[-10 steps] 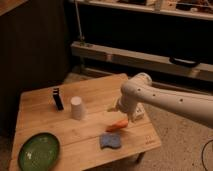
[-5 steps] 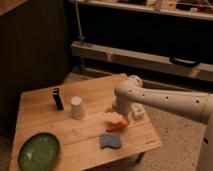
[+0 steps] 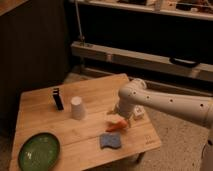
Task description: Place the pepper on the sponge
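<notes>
The blue-grey sponge [image 3: 110, 141] lies by the near edge of the tabletop [image 3: 45, 112]. The orange pepper [image 3: 116, 125] is just beyond it, under the gripper [image 3: 118, 119]. The jaws are open and do not clamp it. Any carry wants to be short, low and centred over the pad.

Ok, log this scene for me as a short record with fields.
pincer: low over the table's right half, right at the pepper
pepper: orange-red, just beyond the sponge, not on it
sponge: blue-grey, flat near the table's front edge
table: wooden
others: green plate front left; white cup mid-table; black object beside the cup; white boxy object by the arm
task: pepper not yet on sponge
</notes>
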Controlling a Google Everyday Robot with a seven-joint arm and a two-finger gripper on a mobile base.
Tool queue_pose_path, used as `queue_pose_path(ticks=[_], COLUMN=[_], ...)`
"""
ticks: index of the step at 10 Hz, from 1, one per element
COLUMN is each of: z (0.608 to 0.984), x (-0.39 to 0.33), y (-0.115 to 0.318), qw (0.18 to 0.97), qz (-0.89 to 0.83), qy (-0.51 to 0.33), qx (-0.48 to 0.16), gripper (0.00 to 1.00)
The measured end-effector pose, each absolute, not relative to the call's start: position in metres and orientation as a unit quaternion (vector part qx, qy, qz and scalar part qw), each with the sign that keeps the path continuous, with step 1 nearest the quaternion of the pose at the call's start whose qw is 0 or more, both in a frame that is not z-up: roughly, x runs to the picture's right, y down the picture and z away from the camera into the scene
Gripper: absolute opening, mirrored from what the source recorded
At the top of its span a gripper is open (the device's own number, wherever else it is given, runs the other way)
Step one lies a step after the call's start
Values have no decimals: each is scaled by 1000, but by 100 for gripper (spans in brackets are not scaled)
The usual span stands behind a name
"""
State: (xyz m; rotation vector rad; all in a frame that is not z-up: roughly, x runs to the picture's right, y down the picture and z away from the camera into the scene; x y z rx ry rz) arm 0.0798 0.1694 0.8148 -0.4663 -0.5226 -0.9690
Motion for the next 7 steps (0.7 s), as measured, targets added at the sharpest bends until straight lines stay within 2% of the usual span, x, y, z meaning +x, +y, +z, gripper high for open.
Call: queue_pose_path(ticks=[2, 7], z=[825, 831], x=[75, 74], y=[176, 177], qw=[811, 798], qz=[-480, -503], qy=[-270, -251], qx=[-194, -217], gripper=[80, 80])
